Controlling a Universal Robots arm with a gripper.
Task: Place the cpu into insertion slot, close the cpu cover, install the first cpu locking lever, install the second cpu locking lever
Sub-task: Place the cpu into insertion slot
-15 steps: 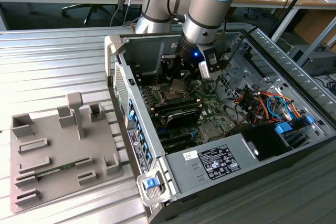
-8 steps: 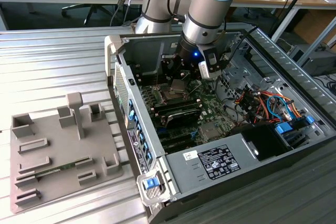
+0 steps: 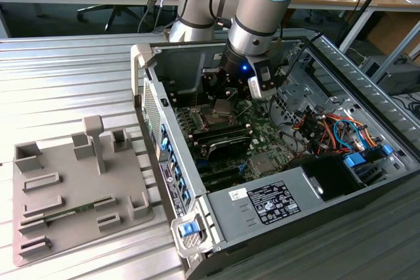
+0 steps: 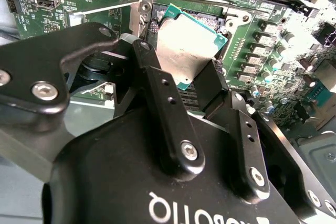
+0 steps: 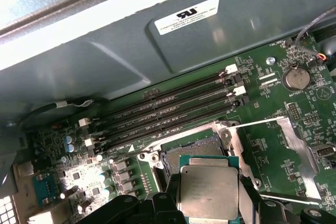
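Observation:
My gripper [image 4: 182,74] is shut on the cpu [image 4: 186,48], a flat silvery square with a green rim, pinched by its two opposite edges between black fingers [image 4: 152,72]. In the first wrist view the cpu [image 5: 209,190] hangs just over the insertion slot [image 5: 195,148], a dark socket with a silvery rim in the green board. Whether they touch I cannot tell. Beside the socket the cpu cover [image 5: 298,153] lies swung open, with thin lever rods [image 5: 260,124] along it. In the exterior view the gripper [image 3: 226,96] reaches down into the open computer case.
Long black memory slots [image 5: 168,113] run close behind the socket, under the grey case wall [image 5: 210,40]. A coin battery [image 5: 296,77] sits on the board. Orange and blue cables [image 3: 335,129] fill the case's right end. A grey fixture tray [image 3: 72,188] lies at the exterior view's left.

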